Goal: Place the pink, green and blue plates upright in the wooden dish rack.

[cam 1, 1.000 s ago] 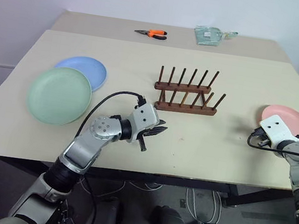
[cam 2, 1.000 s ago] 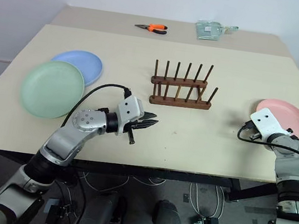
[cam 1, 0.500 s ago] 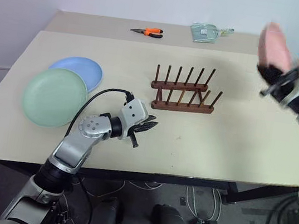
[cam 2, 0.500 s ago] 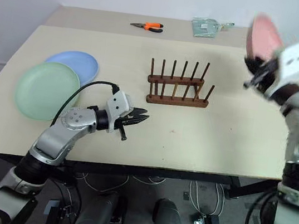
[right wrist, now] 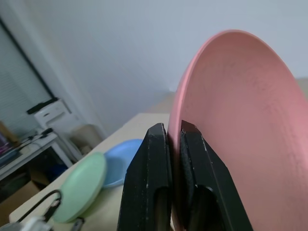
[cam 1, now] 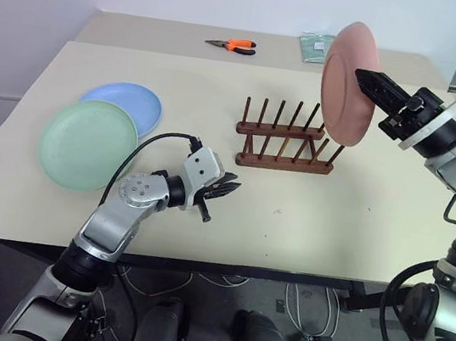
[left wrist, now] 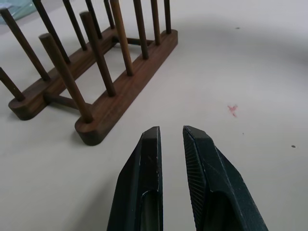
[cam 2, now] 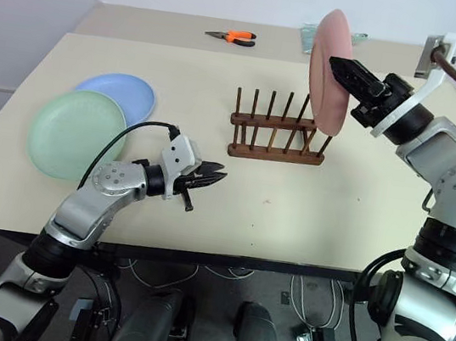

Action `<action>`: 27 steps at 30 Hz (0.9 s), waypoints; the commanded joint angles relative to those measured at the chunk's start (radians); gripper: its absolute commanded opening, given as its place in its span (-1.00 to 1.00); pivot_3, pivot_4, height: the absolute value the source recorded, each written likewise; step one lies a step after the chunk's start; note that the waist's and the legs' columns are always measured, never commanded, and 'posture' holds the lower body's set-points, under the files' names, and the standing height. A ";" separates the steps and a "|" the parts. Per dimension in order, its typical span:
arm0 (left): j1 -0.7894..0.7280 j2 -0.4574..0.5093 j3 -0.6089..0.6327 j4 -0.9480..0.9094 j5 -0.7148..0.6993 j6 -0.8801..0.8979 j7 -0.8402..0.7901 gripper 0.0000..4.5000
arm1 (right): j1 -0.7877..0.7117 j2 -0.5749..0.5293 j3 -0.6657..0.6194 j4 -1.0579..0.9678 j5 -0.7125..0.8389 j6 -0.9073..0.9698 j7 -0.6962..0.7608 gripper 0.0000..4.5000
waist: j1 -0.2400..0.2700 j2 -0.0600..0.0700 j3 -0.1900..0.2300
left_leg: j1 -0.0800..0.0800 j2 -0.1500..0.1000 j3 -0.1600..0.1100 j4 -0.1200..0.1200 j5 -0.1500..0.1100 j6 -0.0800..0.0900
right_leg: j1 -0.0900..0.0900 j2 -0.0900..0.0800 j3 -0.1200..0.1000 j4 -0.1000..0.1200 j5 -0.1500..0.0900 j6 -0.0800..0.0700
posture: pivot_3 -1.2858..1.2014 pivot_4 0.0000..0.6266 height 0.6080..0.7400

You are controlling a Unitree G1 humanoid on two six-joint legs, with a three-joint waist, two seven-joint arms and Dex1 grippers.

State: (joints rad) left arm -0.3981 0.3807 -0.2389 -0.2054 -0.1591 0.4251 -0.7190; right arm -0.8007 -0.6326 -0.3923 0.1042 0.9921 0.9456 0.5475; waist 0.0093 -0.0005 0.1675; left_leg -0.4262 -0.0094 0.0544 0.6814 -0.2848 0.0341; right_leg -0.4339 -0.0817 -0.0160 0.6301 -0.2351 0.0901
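My right gripper is shut on the rim of the pink plate and holds it upright in the air, above the right end of the wooden dish rack. The rack's pegs hold nothing. The green plate lies flat at the table's left and overlaps the blue plate behind it. Low over the table, in front and to the left of the rack, my left gripper points toward it, fingers close together and holding nothing.
Orange-handled pliers and a clear plastic packet lie on the back table behind the rack. The bare table top stretches to the right of and in front of the rack.
My right gripper lifted the pink plate off the table at the right, swung it up and leftward, and turned it on edge over the rack. The left arm shifted slightly to the left.
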 commanded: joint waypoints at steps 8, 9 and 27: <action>0.003 0.011 0.016 -0.063 -0.038 0.002 -0.011 -0.68 | -0.166 0.015 -0.062 0.251 0.001 0.027 -0.060 -0.94 | -0.002 0.000 0.000 | 0.000 0.000 0.000 0.000 0.000 0.000 | 0.000 0.000 0.000 0.000 0.000 0.000 | 0.03 -0.52 1.00; 0.003 0.012 0.015 -0.063 -0.039 0.002 -0.011 -0.68 | -0.182 0.015 -0.072 0.277 0.002 0.028 -0.068 -0.94 | -0.003 0.000 0.000 | 0.000 0.000 0.000 0.000 0.000 0.000 | 0.000 0.000 0.000 0.000 0.000 0.000 | 0.03 -0.52 1.00; -0.049 -0.123 0.335 -0.057 -0.150 0.116 0.322 0.98 | -0.208 -0.081 0.041 0.163 -0.381 -0.457 -0.041 0.33 | 0.000 0.001 0.001 | 0.000 0.000 0.001 0.000 0.000 0.000 | 0.000 0.002 0.000 0.000 0.000 0.001 | 0.03 -0.52 1.00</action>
State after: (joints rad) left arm -0.4174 0.2623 0.0037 -0.2479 -0.3130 0.5482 -0.4903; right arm -1.0108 -0.6796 -0.3852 0.3885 0.6333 0.5266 0.4354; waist 0.0097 0.0006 0.1683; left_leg -0.4266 -0.0097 0.0552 0.6817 -0.2846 0.0345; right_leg -0.4338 -0.0795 -0.0163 0.6304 -0.2350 0.0908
